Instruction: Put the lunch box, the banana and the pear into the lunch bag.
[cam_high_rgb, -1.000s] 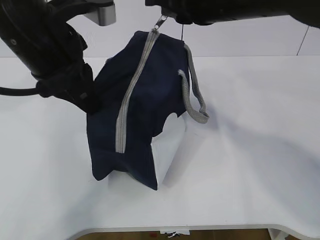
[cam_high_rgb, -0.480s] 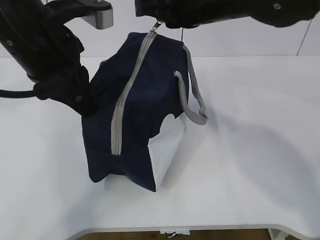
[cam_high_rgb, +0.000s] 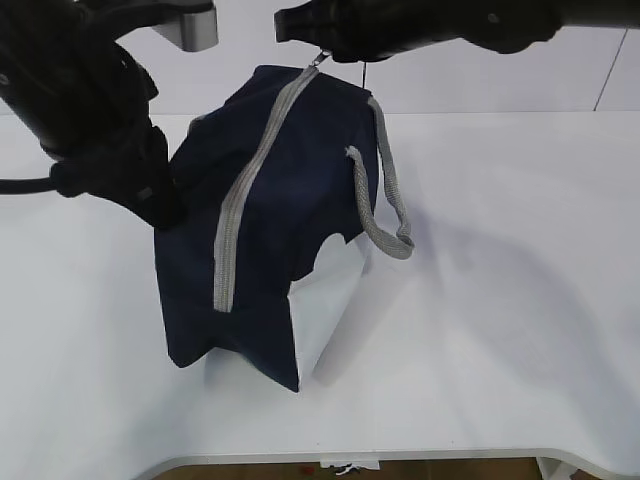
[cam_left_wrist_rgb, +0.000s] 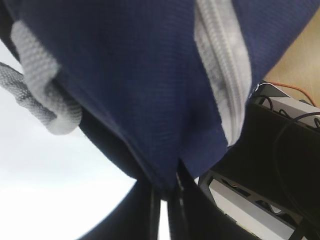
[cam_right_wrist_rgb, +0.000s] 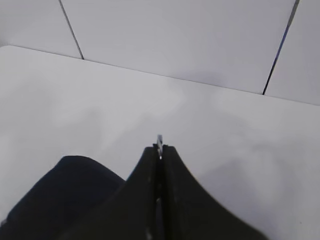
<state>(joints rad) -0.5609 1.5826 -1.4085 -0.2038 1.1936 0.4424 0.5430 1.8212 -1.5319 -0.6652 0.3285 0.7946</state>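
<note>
The navy lunch bag (cam_high_rgb: 290, 200) hangs tilted above the white table (cam_high_rgb: 500, 300), its grey zipper (cam_high_rgb: 240, 200) running down its front and shut along the length I see. My left gripper (cam_high_rgb: 165, 205) is shut on the bag's fabric at its left side; in the left wrist view (cam_left_wrist_rgb: 167, 192) the jaws pinch a fold of the blue cloth (cam_left_wrist_rgb: 125, 75). My right gripper (cam_high_rgb: 325, 50) is shut on the zipper's ring pull (cam_high_rgb: 320, 60) at the bag's top, and the pull's metal tip (cam_right_wrist_rgb: 159, 140) pokes out between the closed jaws. The lunch box, banana and pear are out of view.
A grey webbing handle (cam_high_rgb: 385, 210) dangles on the bag's right side, with a white patch (cam_high_rgb: 335, 300) below it. The table's front edge (cam_high_rgb: 400, 455) is near. Dark equipment with cables (cam_left_wrist_rgb: 280, 150) shows behind the bag in the left wrist view.
Both arms have shifted to the left, and the bag has swung left with them. The lower end of the bag has moved left over the table. Both grips are unchanged.
</note>
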